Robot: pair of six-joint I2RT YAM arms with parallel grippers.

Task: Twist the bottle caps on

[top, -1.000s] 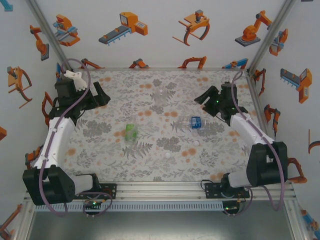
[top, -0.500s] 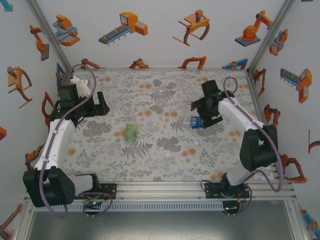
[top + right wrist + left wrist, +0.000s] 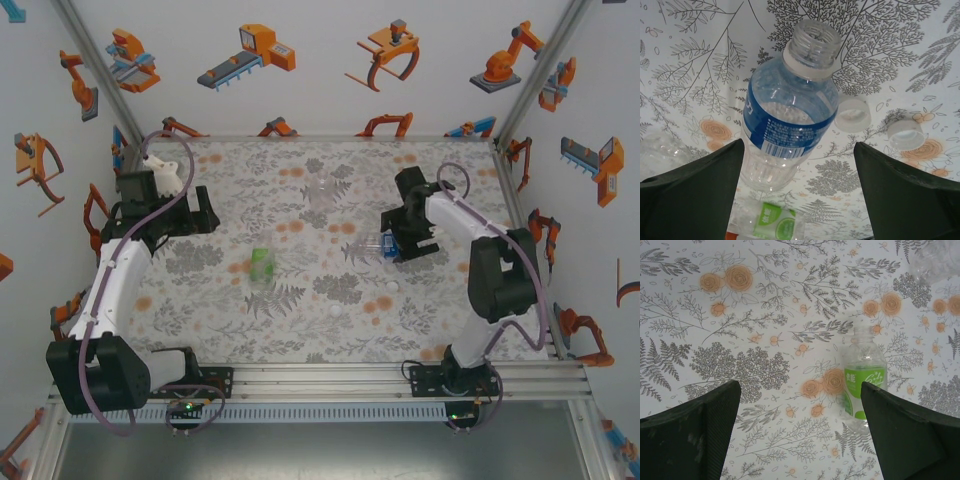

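Top external: jaws wide over floral table

Near the front rail, two bottle caps loose on open cloth. Mid-table, green bottle alone; blue-label bottle between released jaws of right gripper. Left gripper spread wide, empty, at left edge. Farthest back, plain bottle.

Uncapped blue-label bottle; two caps

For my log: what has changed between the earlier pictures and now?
The right gripper swung left and now hangs open over the lying clear plastic bottle with a blue label, nothing gripped. The green-tinted bottle, plain clear bottle and white round caps stayed.
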